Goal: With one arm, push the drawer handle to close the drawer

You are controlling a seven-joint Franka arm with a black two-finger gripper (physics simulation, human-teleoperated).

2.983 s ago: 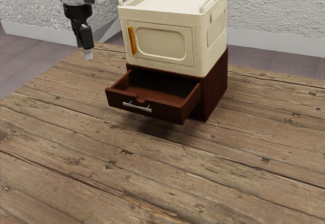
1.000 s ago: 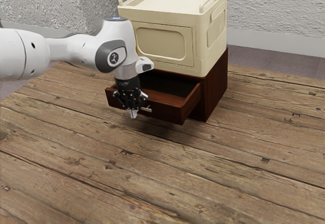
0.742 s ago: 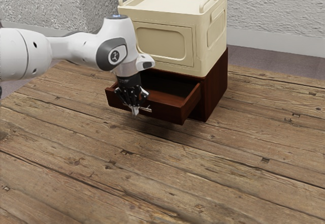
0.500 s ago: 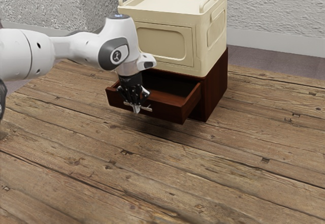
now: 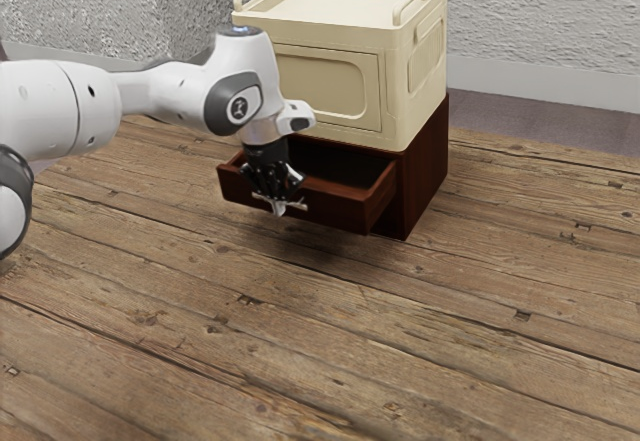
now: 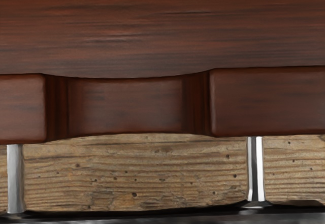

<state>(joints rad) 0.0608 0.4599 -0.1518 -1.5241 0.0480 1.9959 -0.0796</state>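
My gripper (image 5: 279, 207) points down at the front of the dark red-brown drawer (image 5: 338, 213), its fingers together and their tips against the middle of the silver handle (image 5: 300, 205). Part of the handle is hidden behind the fingers. The drawer stands partly out of its cabinet (image 5: 427, 171). In the wrist view, the drawer's front board (image 6: 269, 102) with its curved notch crosses the picture, and two metal posts of the handle (image 6: 255, 168) run from it to a dark, shiny bar.
A cream box (image 5: 400, 81) with two raised rails and a door panel rests on top of the cabinet. The wooden table (image 5: 330, 351) extends in front and to both sides. The arm reaches in from the exterior view's left, and a textured wall stands behind.
My gripper has moved toward the cabinet and the exterior view's right, staying at the handle. The drawer has slid a little way inward with it. The cabinet and cream box have stayed put.
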